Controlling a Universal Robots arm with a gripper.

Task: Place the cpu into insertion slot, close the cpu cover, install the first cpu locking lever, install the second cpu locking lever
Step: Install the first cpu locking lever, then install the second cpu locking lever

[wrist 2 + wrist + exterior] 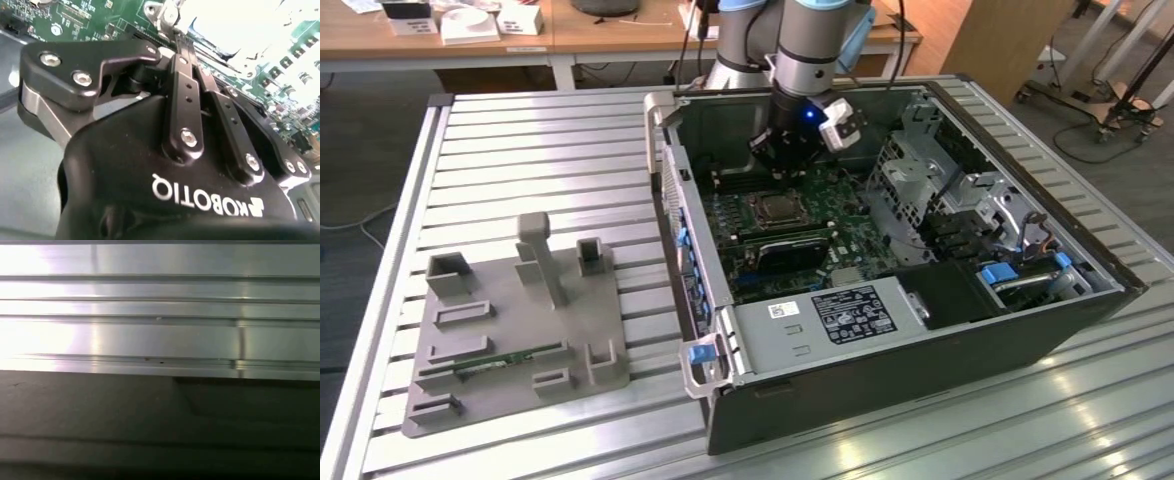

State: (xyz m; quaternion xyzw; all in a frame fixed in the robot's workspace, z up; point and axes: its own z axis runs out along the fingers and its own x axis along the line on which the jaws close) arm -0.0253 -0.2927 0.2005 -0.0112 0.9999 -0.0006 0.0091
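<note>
while just above the cpu cover (755, 210), fingers (182, 100) narrow, tip against tip.

Ribbed aluminium table (520, 130) (glare in places), wooden desk (587, 35) behind, grey floor (360, 150)

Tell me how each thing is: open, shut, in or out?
case: open, lying on its side.
gripper: shut, tips down by the slot.
cpu: flat in the slot.
cover: looks down, not sure.
light: on, blue.
</note>
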